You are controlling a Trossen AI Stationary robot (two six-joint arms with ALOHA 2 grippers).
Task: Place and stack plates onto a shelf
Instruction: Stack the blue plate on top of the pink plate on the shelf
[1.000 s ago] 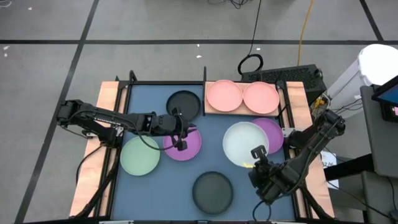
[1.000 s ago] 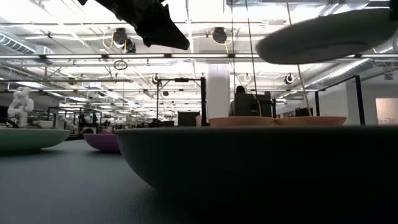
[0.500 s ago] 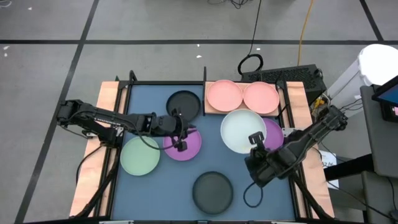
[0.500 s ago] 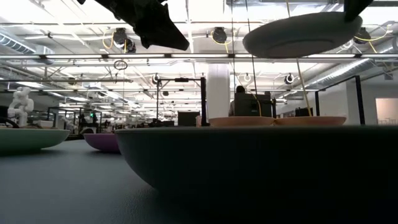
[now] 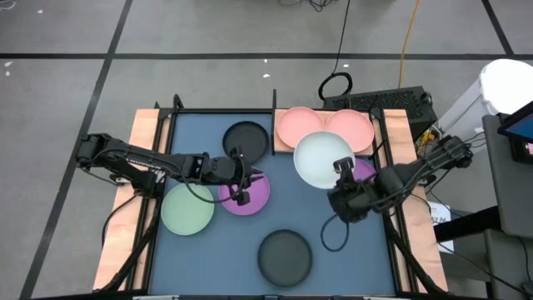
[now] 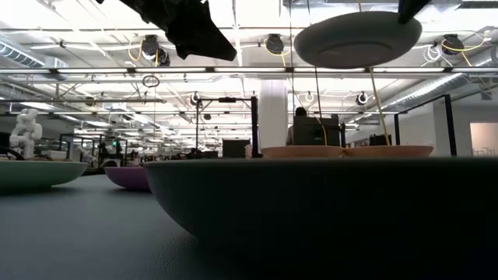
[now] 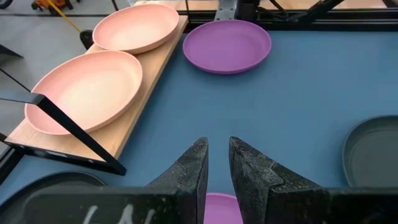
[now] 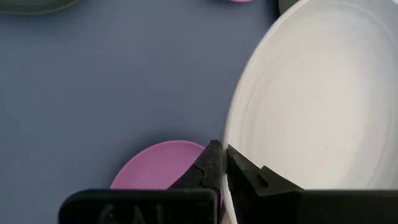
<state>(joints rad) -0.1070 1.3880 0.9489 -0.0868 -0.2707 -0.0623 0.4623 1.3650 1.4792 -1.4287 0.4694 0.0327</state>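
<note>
So my right gripper (image 5: 343,169) is pinched tight on the rim of a white plate (image 5: 324,159), and I've got it held up in the air, well clear of the blue mat (image 5: 208,242). From above, the plate hangs right at the near edge of the wooden shelf (image 5: 281,148), overlapping the gap between the two pink plates (image 5: 299,127) sitting side by side on it. In the low view it's way up above those pink plates, roughly level. One purple plate (image 5: 364,177) lies on the mat just beside the shelf, partly under my right arm. My left gripper (image 5: 241,193) hovers over the other purple plate (image 5: 252,195), further from the shelf, fingers (image 7: 194,171) only a narrow slit apart with nothing between them. The pale green plate (image 5: 187,208) sits beyond that, farthest from the shelf. One black plate (image 5: 246,139) is right next to the shelf's end, the other black plate (image 5: 284,256) is well apart from it, at the mat's opposite side.
</note>
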